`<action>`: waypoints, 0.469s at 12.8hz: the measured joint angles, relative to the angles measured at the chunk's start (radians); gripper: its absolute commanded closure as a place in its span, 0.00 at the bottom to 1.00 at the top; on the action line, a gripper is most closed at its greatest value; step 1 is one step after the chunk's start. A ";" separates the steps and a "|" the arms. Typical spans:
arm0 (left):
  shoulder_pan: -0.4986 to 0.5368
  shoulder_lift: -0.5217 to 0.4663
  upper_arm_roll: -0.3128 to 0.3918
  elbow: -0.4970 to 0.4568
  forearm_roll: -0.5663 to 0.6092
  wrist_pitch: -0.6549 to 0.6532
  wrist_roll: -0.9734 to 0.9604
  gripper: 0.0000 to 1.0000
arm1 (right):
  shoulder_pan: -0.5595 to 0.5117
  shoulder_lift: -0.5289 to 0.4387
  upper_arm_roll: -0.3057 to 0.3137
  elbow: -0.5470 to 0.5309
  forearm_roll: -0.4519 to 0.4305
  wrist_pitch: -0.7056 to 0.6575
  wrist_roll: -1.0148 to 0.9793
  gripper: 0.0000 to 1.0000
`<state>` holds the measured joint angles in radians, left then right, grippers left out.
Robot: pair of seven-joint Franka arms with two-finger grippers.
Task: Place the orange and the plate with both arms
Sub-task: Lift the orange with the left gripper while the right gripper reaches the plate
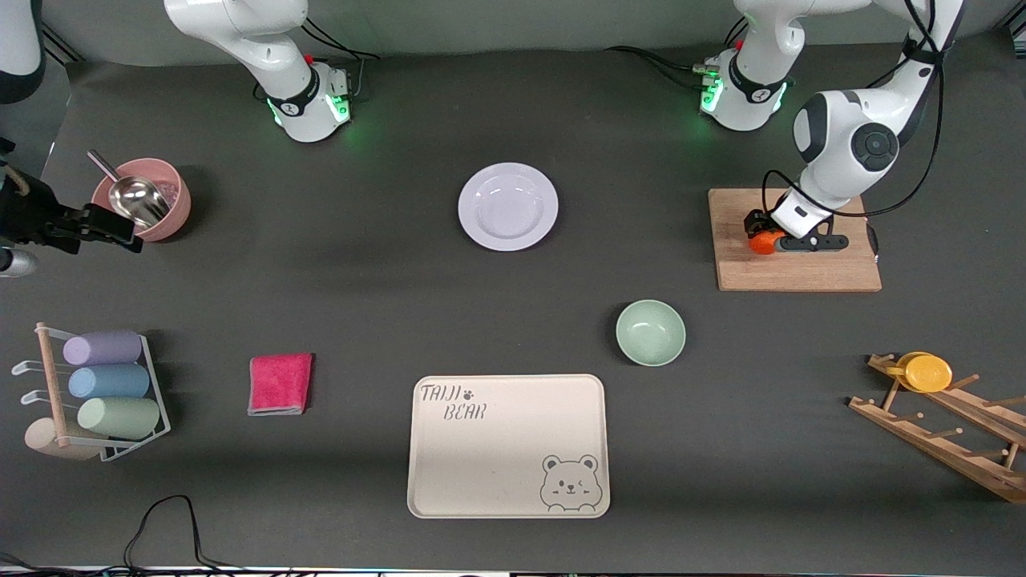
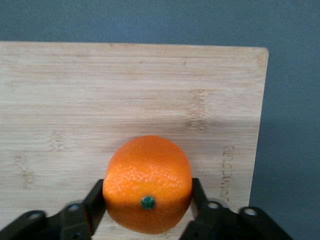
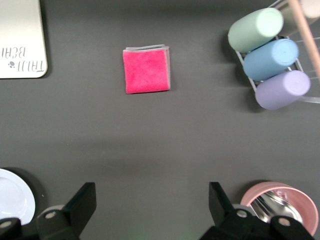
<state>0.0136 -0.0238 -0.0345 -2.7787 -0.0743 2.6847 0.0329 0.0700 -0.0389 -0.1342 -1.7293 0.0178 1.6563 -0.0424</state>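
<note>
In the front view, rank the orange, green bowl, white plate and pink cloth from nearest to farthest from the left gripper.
1. orange: between the left gripper's fingers, on the cutting board
2. green bowl: nearer the camera
3. white plate: mid-table
4. pink cloth: toward the right arm's end

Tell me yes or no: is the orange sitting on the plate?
No. The orange sits on the wooden board, gripped between the left hand's fingers, while the plate lies bare mid-table.
</note>
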 measured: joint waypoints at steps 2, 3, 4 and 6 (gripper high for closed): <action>0.000 0.001 0.000 0.000 0.000 0.000 0.000 0.62 | 0.025 -0.040 0.001 -0.068 0.002 0.038 0.005 0.00; 0.000 -0.001 0.000 0.002 0.000 -0.004 0.000 0.62 | 0.031 -0.053 0.001 -0.088 0.004 0.047 0.008 0.00; 0.000 -0.008 -0.001 0.010 0.000 -0.026 0.000 0.62 | 0.031 -0.060 0.002 -0.099 0.013 0.052 0.008 0.00; 0.000 -0.067 -0.009 0.059 0.000 -0.181 -0.026 0.62 | 0.031 -0.063 0.001 -0.111 0.056 0.056 0.008 0.00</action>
<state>0.0139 -0.0911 -0.0435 -2.7192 -0.0744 2.5034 0.0066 0.1011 -0.1016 -0.1334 -1.8398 0.0740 1.7127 -0.0344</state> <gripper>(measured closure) 0.317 0.000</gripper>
